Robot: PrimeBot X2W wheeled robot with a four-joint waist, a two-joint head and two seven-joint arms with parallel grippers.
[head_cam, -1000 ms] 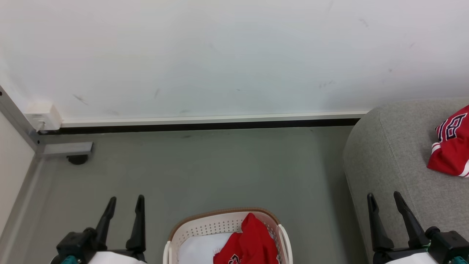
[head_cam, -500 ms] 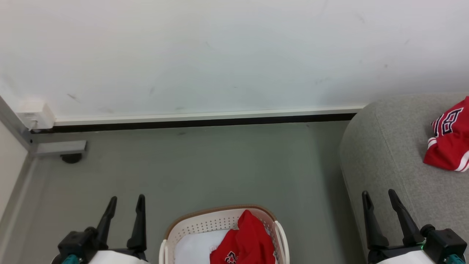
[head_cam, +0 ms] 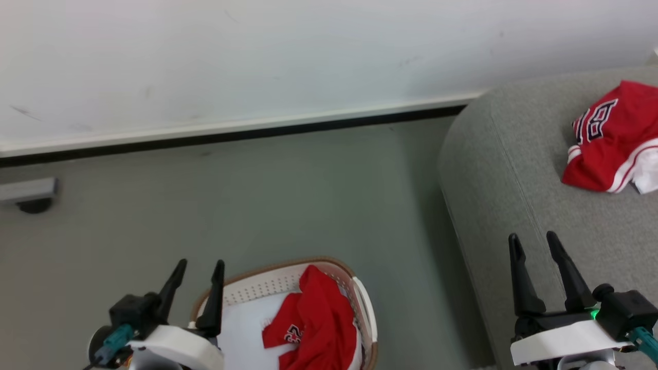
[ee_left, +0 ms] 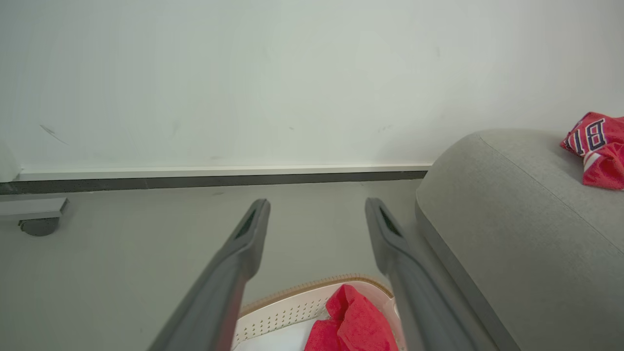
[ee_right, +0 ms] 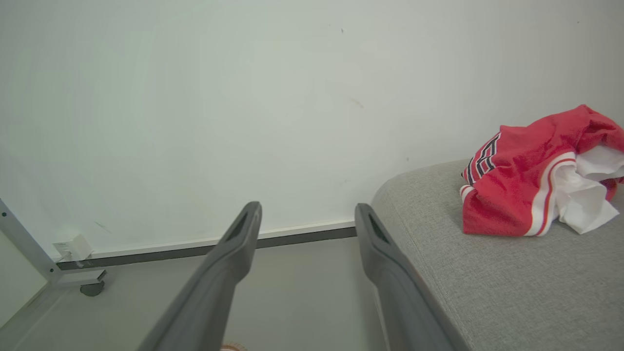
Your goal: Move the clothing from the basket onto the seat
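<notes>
Bare grey-green floor [head_cam: 288,195] lies open between cream perforated plastic basket [head_cam: 267,290] and white wall [head_cam: 257,61]. Right side blocked by large light-grey upholstered seat [head_cam: 504,169]; grey metal bracket with black caster [head_cam: 25,198] far left.

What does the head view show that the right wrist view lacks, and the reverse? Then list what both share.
Head view adds: the open left gripper and red clothing in the basket. Right wrist view adds: a small white box on the wall beside a slanted metal post. Both share: the open right gripper, the seat and the red garment lying on it.
</notes>
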